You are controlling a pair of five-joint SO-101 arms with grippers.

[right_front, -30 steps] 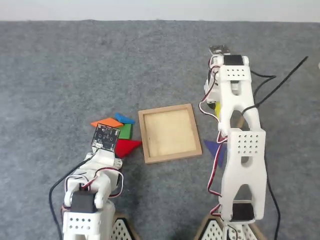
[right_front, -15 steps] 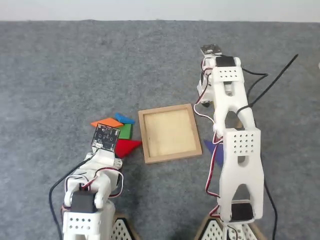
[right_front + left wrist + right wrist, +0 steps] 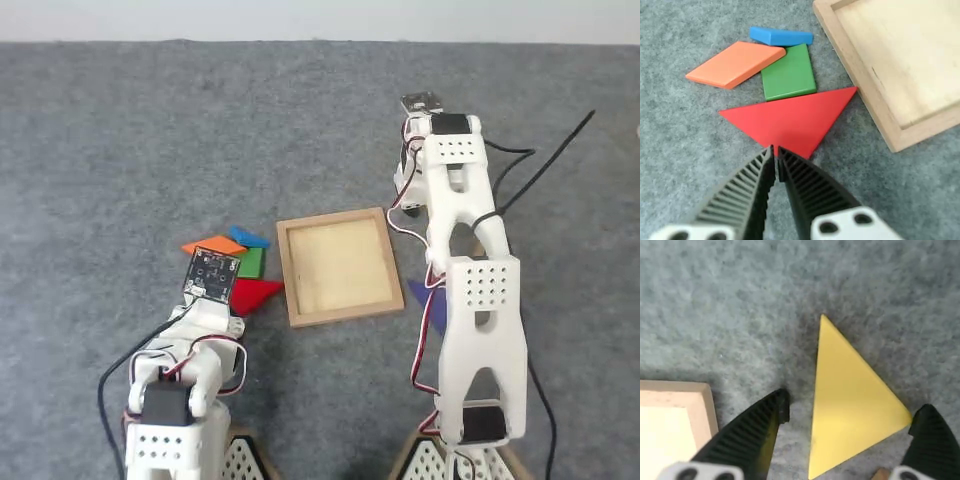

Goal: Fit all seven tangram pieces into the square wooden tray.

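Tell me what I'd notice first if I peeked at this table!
Probably the bright pieces on the grey mat: a red triangle, green square, orange piece and blue piece huddle beside the empty wooden tray. On the tray's other side, the right gripper is open, with one finger on each side of a yellow triangle.

Seven tangram pieces (image 3: 790, 120); one tray (image 3: 291, 272); two arms (image 3: 482, 300)
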